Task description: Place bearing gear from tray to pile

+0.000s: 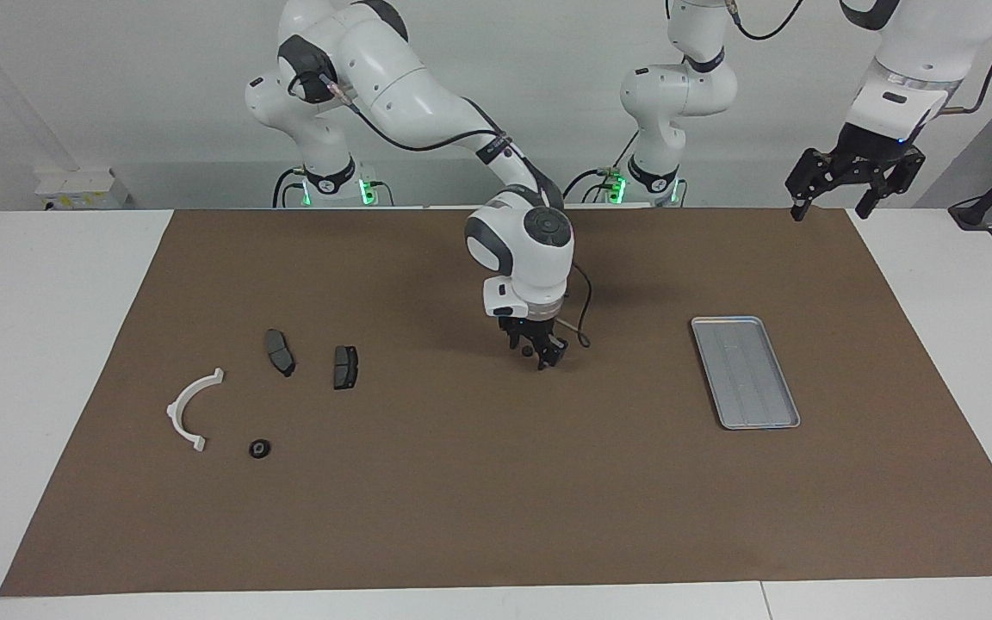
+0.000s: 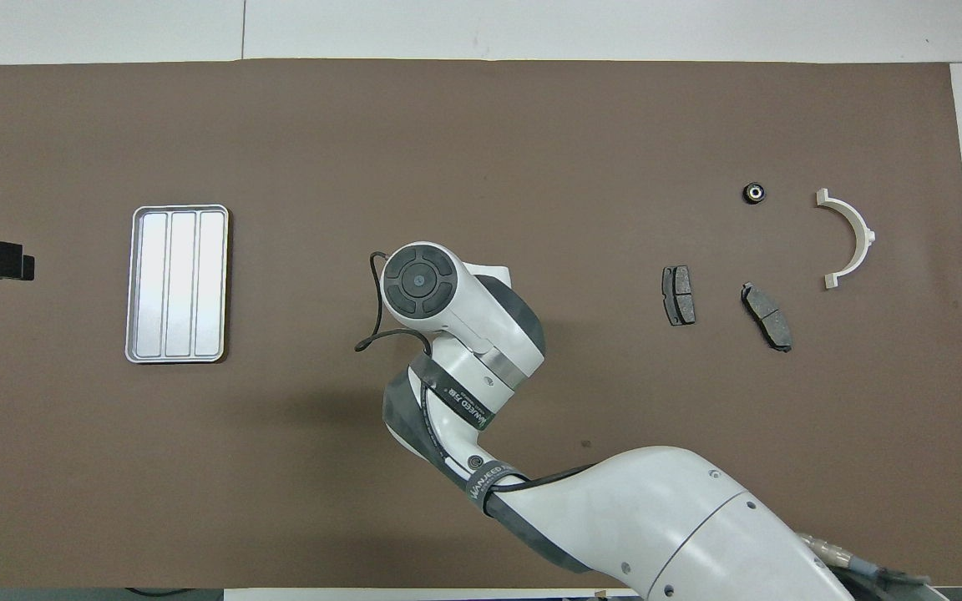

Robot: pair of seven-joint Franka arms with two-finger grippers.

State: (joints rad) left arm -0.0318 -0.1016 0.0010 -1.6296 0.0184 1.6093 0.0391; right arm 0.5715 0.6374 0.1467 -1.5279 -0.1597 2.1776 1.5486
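Well, my right jaws sit low at mid-frame on the desk, straddling the small dark bearing gear [image 1: 528, 351], which lies well apart from the tray [image 1: 746, 372]. Whether they have closed on it, I cannot tell. It looks hard, light and probably slippery, so I'd pinch squarely across its rim. My left jaws wait wide open and empty, top of frame.
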